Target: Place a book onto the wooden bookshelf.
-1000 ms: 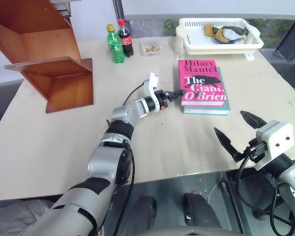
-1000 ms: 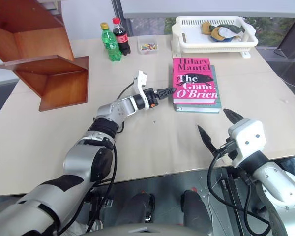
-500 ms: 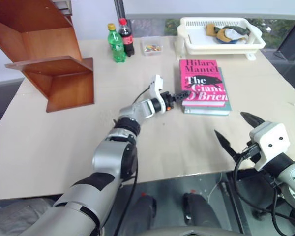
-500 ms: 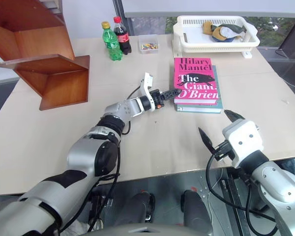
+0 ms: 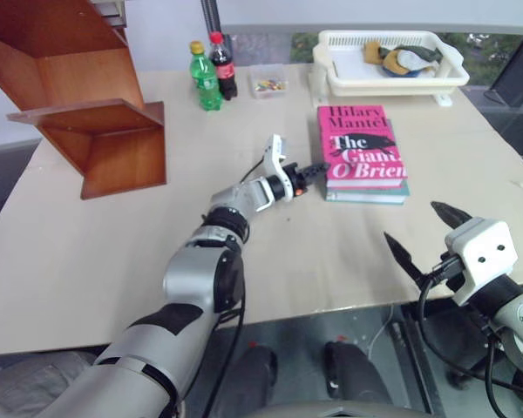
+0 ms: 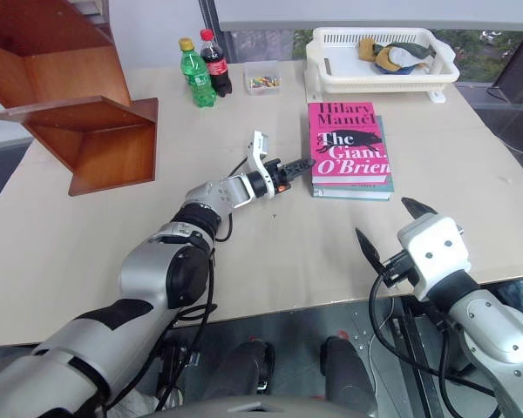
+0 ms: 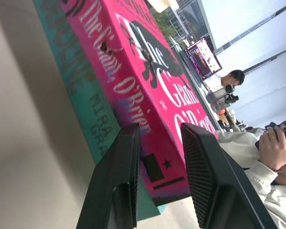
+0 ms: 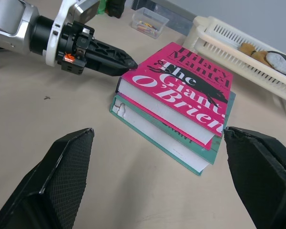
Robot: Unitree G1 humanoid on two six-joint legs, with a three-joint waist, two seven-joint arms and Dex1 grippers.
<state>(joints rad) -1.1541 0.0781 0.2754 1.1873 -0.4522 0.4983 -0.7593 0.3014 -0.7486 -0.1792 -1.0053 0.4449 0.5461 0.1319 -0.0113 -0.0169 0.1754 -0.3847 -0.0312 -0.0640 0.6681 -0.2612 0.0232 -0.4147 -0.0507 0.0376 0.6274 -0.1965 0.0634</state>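
Observation:
The pink book (image 5: 362, 144) lies flat at the table's far right, on top of a teal book (image 6: 353, 190). My left gripper (image 5: 314, 170) points level at the pink book's near left corner, its tips right at that corner. Its fingers (image 7: 121, 176) are open by a narrow gap, and the pink spine shows between them. In the right wrist view the left gripper (image 8: 109, 57) reaches the corner of the book (image 8: 181, 86). My right gripper (image 5: 423, 233) hangs wide open and empty over the table's near right part. The wooden bookshelf (image 5: 96, 104) stands at the far left.
A green bottle (image 5: 204, 78), a cola bottle (image 5: 220, 65) and a small clear box (image 5: 267, 83) stand at the back. A white basket (image 5: 392, 84) with cloths sits behind the books. A person (image 7: 271, 157) holding a phone is beyond the table.
The left gripper's fingers have narrowed from wide open. It moved slightly right, up to the pink book's corner. The right gripper stayed open in place.

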